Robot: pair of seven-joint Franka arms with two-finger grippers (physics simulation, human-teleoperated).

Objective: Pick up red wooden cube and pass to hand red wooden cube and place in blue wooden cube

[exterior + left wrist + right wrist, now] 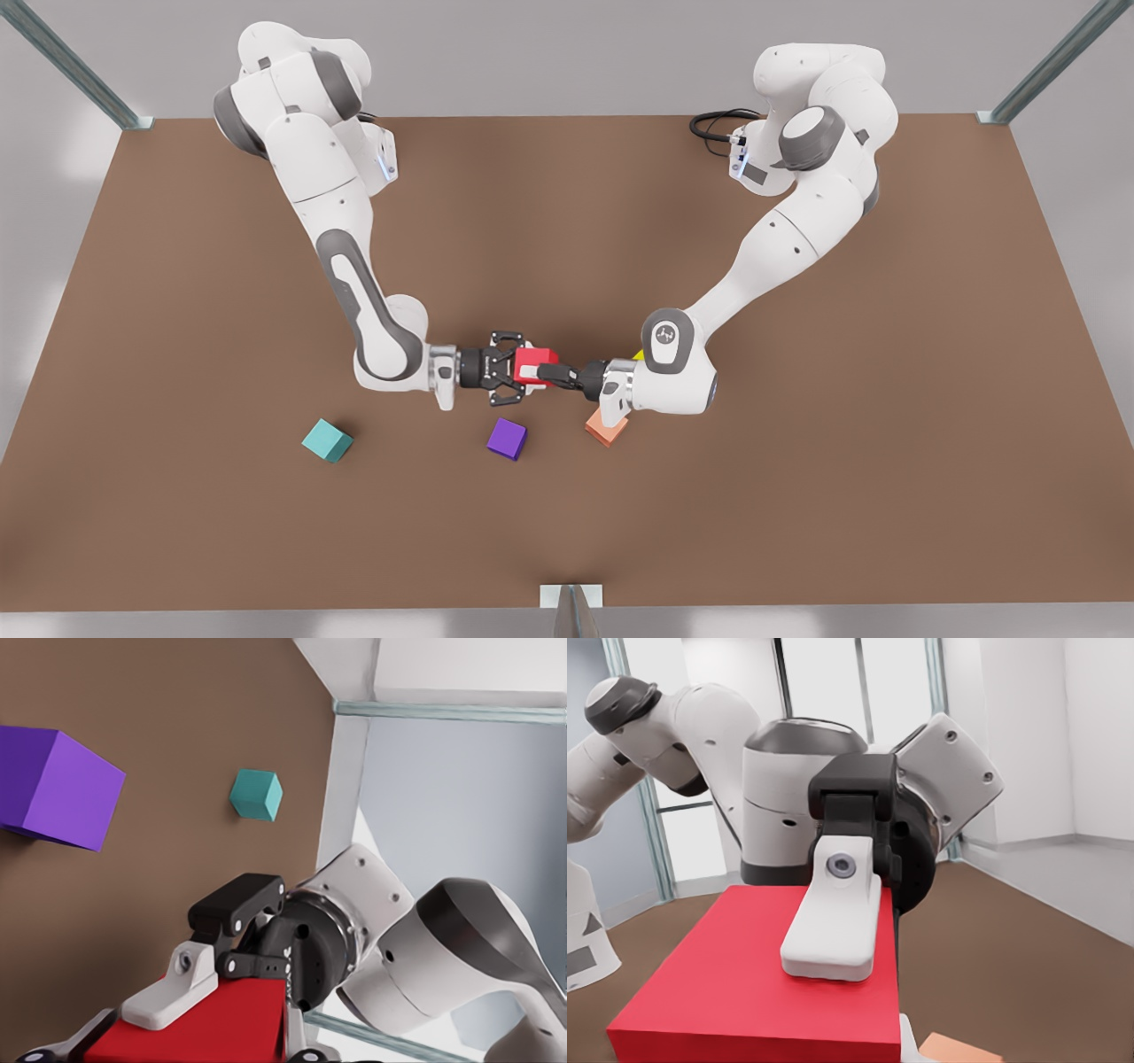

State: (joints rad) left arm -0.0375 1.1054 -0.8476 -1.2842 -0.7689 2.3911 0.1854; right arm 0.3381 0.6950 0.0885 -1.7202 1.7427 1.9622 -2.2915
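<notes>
Red wooden cube [538, 357] in both left claw [555, 373] and right claw [526, 367].

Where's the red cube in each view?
Front view: red wooden cube mid-table, held between right gripper and left gripper.
Left wrist view: foreground, under the right gripper's finger, purple cube beyond.
Right wrist view: foreground, under the left gripper's finger.
Shared landmark: brown table.
</notes>
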